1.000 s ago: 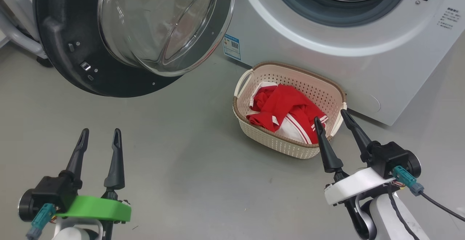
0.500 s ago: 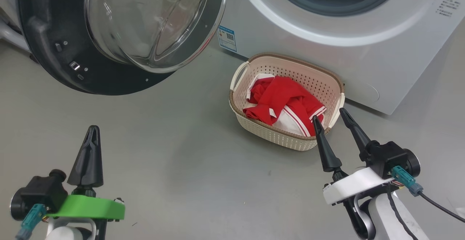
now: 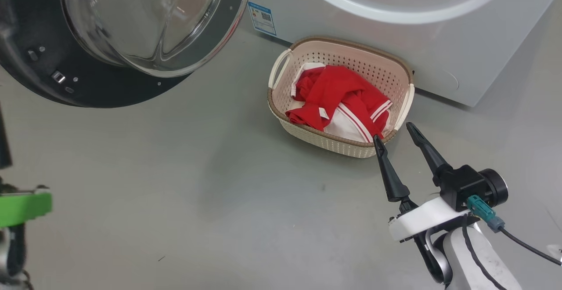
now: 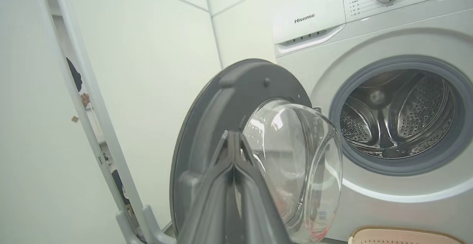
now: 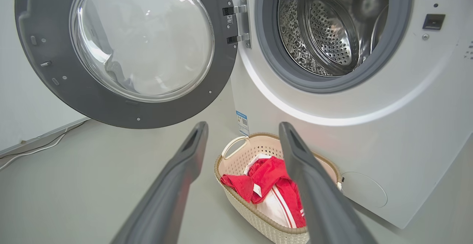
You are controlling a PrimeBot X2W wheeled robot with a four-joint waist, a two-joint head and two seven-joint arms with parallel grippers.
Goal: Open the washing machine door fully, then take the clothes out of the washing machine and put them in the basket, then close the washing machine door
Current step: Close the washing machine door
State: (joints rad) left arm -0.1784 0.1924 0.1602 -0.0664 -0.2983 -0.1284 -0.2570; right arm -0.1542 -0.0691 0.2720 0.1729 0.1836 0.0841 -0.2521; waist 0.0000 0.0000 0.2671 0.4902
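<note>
Red soft garment [image 3: 338, 96] with white striped trim sits in the cream perforated plastic basket [image 3: 325, 143] — round black-rimmed glass door [image 5: 111, 107] wide open, left hand [image 4: 234, 140] pressed together, right hand [image 3: 393, 132] spread.

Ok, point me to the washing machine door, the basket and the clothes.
the washing machine door [image 5: 125, 112]: right wrist view, lower dark rim.
the basket [image 3: 360, 59]: head view, far perforated wall.
the clothes [image 3: 333, 88]: head view, red fabric middle.

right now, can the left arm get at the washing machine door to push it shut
Probably yes. The shut left gripper points at the inner face of the washing machine door, with nothing between them in the left wrist view. The basket sits lower, off to the side.
</note>
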